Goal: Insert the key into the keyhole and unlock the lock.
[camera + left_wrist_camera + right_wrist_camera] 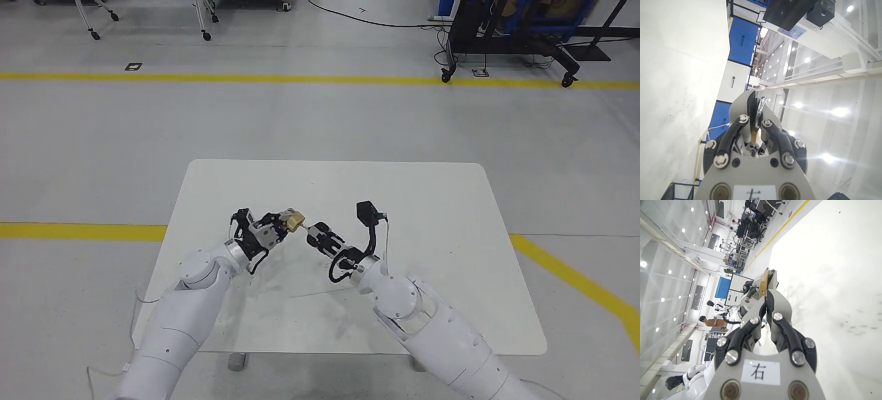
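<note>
A small brass padlock (292,221) with a silver shackle (761,106) hangs above the middle of the white table (430,200). My left gripper (272,226) is shut on it, and its brass body (755,135) sits between that gripper's fingers. My right gripper (318,236) is just to the right of the lock, tips pointing at it. In the right wrist view the right gripper (766,295) is shut, its tips just short of the lock's lower end (762,289). The key is a thin sliver between the pads, mostly hidden.
Both grippers are held a little above the tabletop, near its centre. The table's far edge (340,162) and right edge (515,260) lie well away. Wheeled carts (510,40) stand on the floor far behind.
</note>
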Tool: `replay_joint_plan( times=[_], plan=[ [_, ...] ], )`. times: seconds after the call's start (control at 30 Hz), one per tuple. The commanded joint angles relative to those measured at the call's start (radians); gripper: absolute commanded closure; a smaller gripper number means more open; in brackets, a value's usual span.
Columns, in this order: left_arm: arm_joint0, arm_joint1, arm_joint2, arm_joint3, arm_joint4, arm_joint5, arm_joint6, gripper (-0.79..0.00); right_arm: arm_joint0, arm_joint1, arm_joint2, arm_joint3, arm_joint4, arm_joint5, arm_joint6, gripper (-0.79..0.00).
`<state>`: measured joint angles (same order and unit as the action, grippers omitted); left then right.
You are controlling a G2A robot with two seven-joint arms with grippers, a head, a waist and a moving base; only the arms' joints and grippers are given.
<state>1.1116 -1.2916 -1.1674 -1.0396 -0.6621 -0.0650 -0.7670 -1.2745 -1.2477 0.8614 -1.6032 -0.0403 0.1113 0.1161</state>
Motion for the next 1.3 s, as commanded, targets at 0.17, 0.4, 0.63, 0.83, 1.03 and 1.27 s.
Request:
replay_joint_plan(
  times=[0.17,0.4,0.63,0.83,1.03,1.27],
  plan=[
    [0.02,0.002,-0.009,-0.031,0.028,-0.019,0.054,0.0,-0.018,-0.007,0.002,-0.019,-0.028,0.004,-0.021,0.0],
    [0.026,0.002,-0.014,-0.04,0.03,-0.009,0.056,0.0,-0.02,-0.018,-0.003,-0.01,-0.023,0.005,-0.02,0.0],
    [0.027,0.003,-0.015,-0.044,0.041,-0.007,0.058,0.0,-0.009,-0.03,-0.005,0.009,-0.016,0.017,-0.018,0.0],
    [0.027,0.002,-0.009,-0.047,0.056,-0.013,0.056,0.0,-0.011,-0.037,-0.003,0.01,-0.028,0.027,-0.027,0.0],
    [0.03,0.001,-0.011,-0.05,0.064,-0.023,0.067,0.0,-0.014,-0.043,-0.001,0.009,-0.043,0.044,-0.035,0.0],
    [0.038,0.0,-0.003,-0.067,0.089,-0.03,0.083,0.0,-0.006,-0.056,-0.013,0.014,-0.069,0.076,-0.053,0.0]
  ],
)
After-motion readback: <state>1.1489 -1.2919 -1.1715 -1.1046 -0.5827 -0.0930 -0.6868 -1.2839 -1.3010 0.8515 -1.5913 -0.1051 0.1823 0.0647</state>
